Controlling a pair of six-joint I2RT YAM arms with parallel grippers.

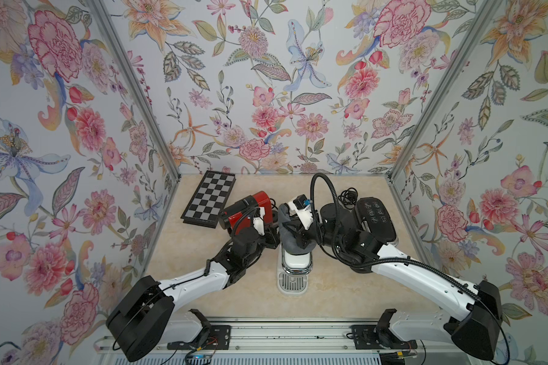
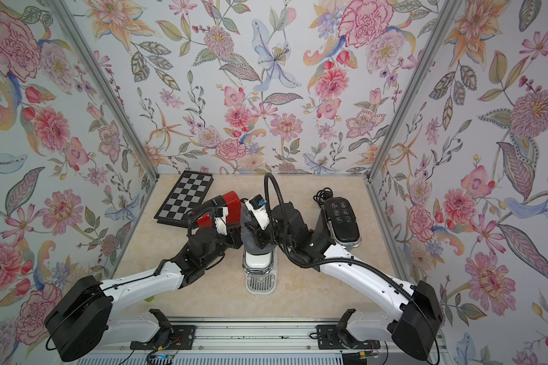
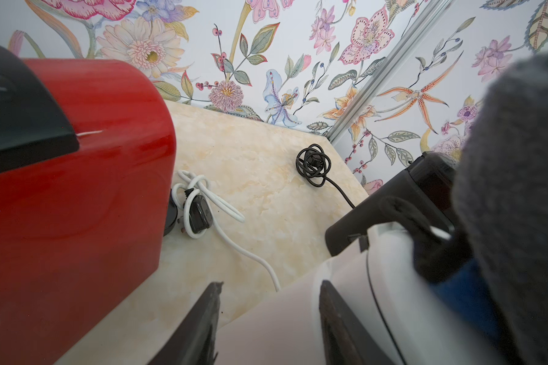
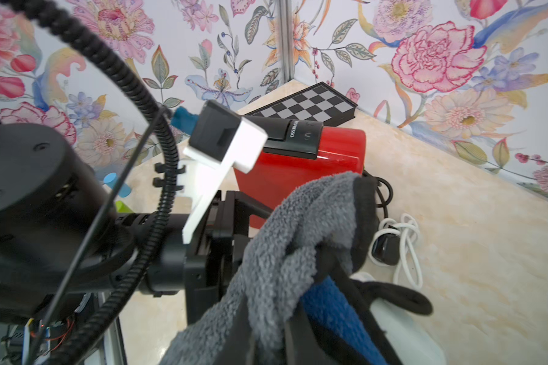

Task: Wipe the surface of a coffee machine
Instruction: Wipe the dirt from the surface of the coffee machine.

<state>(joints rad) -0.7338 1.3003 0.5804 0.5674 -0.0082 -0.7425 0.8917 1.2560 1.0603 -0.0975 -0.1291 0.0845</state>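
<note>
Table (image 1: 345, 294): chessboard (image 1: 210, 198) at back left, black machine (image 1: 377, 218) at right, part hidden by the right arm. Red machine (image 1: 253, 205) is half covered by the left arm. White machine (image 1: 295, 262) stands mid-table between the arms; only its front and drip tray show, its top lies under the grey cloth (image 1: 293, 245). Right gripper (image 1: 299, 236) is clamped narrow on the cloth, fingers mostly buried. Left gripper (image 3: 269, 284): jaws part-way apart, white body between them; contact cannot be told, view blurred. White cable (image 3: 196, 202) and black cable (image 3: 312, 164) lie coiled behind
</note>
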